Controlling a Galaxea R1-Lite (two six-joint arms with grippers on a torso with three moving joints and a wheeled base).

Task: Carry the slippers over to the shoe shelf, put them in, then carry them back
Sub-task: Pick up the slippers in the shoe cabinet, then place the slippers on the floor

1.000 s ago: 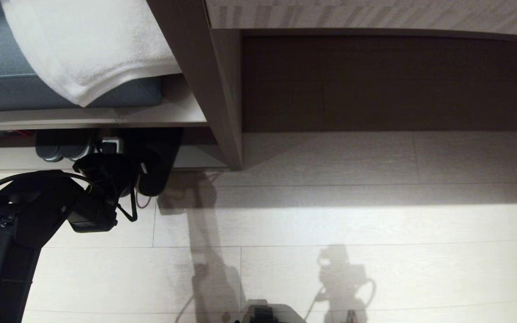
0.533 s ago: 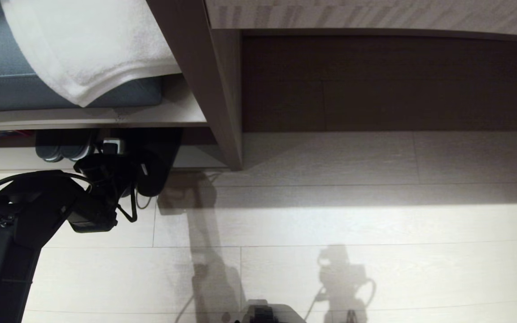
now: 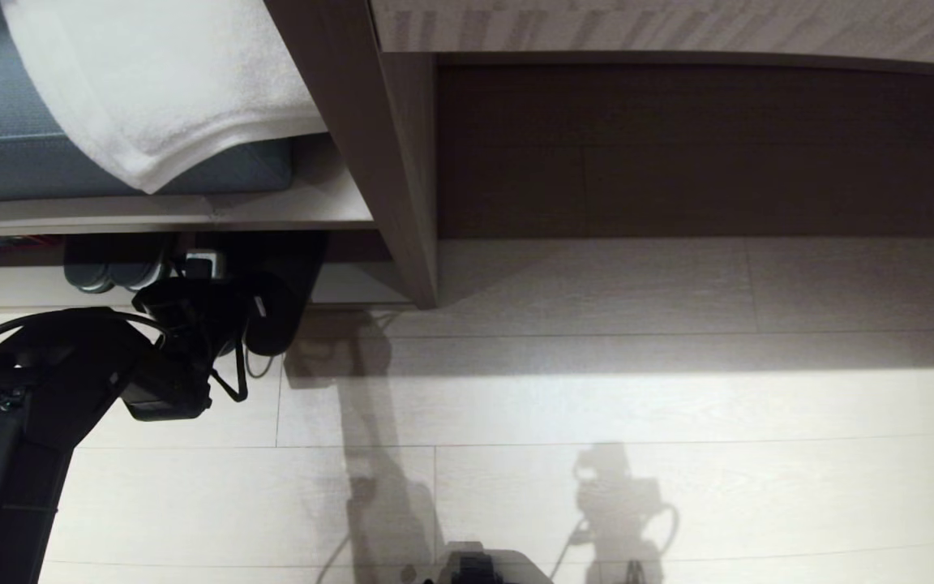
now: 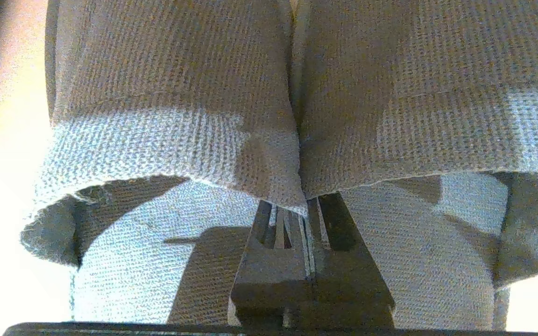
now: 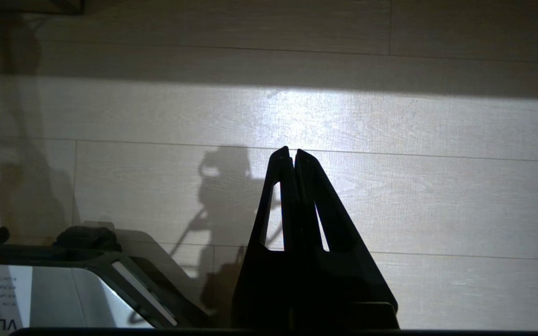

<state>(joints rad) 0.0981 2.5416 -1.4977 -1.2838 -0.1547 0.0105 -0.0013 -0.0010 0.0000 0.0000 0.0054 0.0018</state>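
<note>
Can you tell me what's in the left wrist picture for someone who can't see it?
The left tool is shut, pinching the touching inner edges of the slippers, two woven fabric slippers lying side by side and filling most of the view. Bright light shows past them at the sides.

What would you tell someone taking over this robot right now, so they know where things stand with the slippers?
Left hand: shut, pinching the inner edges of both slippers together at the mouth of the shoe shelf.
Right hand: shut, holding nothing, parked over bare floor.
Slippers: side by side, toes inside the shelf, heels poking out over the floor, beside a grey-rimmed pair that is not part of the job.
Done, it seems: the slippers have reached the shelf.
Left, probably: draw them out with this grip and carry them back.
</note>
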